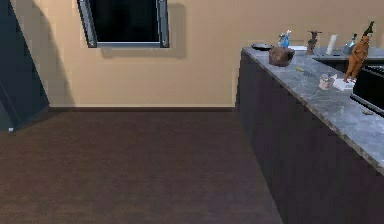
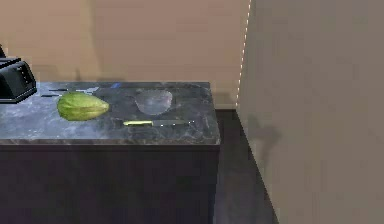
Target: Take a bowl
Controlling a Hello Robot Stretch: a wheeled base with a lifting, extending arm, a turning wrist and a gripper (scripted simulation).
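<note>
Green oval produce (image 2: 82, 106) and slim utensil (image 2: 155, 123) on grey countertop (image 2: 30, 127)

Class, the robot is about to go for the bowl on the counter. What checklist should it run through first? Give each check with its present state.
1. Bowl found: a clear bowl stands on the grey counter in the arm side view. Ok.
2. Bowl upright, rim up. Ok.
3. Neighbours apart: the green vegetable lies to the bowl's left in the picture, not touching it. Ok.
4. Near side free: a thin utensil lies between the bowl and the counter's front edge and might get knocked. Not ok.
5. Base lined up for the reach. Cannot tell.
</note>
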